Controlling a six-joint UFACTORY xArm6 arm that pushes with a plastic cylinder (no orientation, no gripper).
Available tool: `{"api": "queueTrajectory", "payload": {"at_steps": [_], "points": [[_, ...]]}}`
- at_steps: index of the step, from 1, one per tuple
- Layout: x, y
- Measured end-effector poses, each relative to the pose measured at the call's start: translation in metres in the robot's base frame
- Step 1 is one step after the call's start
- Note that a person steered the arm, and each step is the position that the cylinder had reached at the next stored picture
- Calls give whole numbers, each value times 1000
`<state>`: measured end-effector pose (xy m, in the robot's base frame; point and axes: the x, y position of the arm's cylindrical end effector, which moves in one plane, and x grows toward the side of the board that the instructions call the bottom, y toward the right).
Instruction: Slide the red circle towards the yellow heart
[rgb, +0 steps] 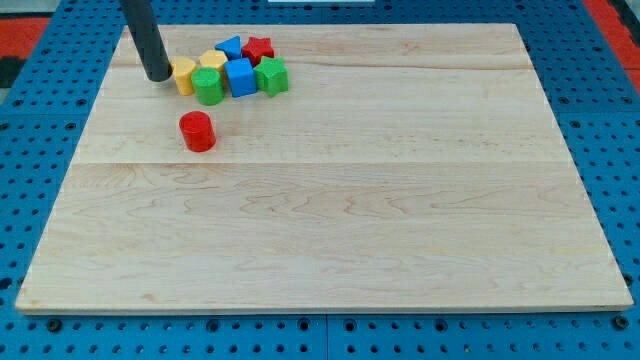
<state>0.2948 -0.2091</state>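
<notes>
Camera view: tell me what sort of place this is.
Probably a robotics lab bench. A pale wooden board lies on a blue perforated mounting plate, small coloured blocks such as the red circle sit on it, and my tip rests just left of the yellow heart.

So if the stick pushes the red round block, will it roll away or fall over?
Probably neither. The red circle stands on its flat end, short and wide, so it should slide rather than roll or tip. It looks solid and stiff, and the wooden board looks smooth, so it may glide easily. My tip is beside the yellow heart, apart from it.
</notes>
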Motion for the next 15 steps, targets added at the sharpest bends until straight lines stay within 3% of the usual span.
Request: {"api": "queueTrajectory", "payload": {"at_steps": [3,6,8,10,11,15], "points": [[-2,3],[116,-36],[161,3],[163,65],[144,82],[91,25]]}}
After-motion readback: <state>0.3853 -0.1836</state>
